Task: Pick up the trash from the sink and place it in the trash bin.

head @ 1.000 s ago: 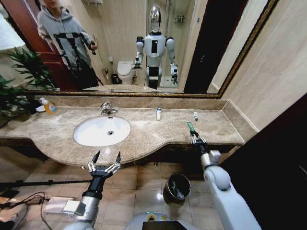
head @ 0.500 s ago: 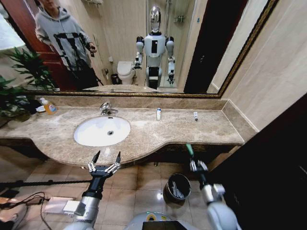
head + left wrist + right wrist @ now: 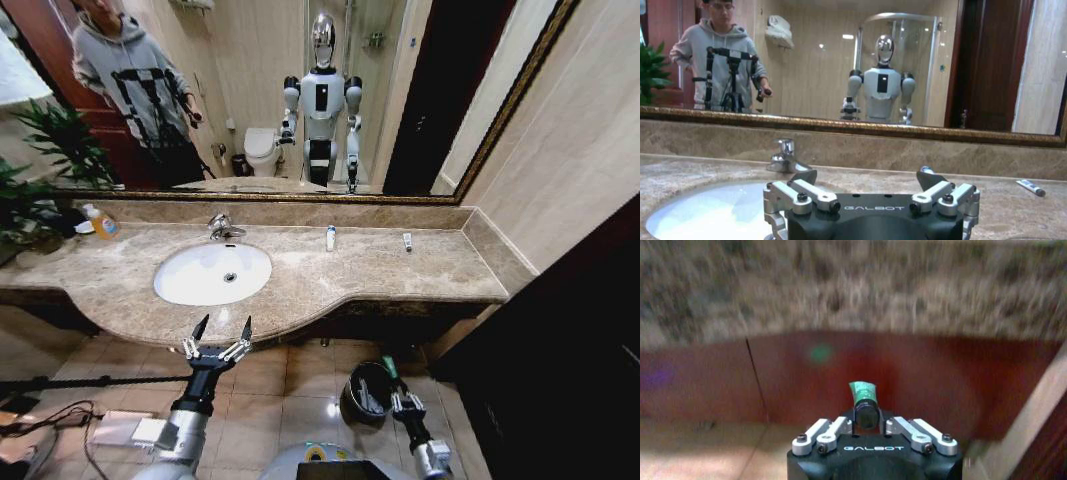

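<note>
While the right arm hangs low at the bin, the scene reads as follows.

Right gripper [image 3: 402, 399]: below the countertop's front edge, over the tiled floor, just beside the trash bin's rim; fingers closed on a dark green tube [image 3: 863, 398] (the tube stands up between them in the right wrist view, its green end pointing away from the camera).

Left gripper [image 3: 217, 343]: held in front of the countertop's front edge, before the sink, fingers spread wide with nothing between them.

Trash bin [image 3: 352, 381]: round and black, on the floor under the countertop's front edge toward its right end; something pale lies inside (what it is cannot be made out).

Sink [image 3: 212, 273]: white oval basin in the left half of the beige marble countertop [image 3: 350, 275], chrome faucet [image 3: 221, 226] at its back edge.

Trash on the countertop: a small white bottle [image 3: 330, 238] lying near the back edge at mid-length, and a small white tube [image 3: 407, 241] lying near the back edge toward the right end.

Orange soap bottle [image 3: 101, 222]: at the countertop's back left corner.
</note>
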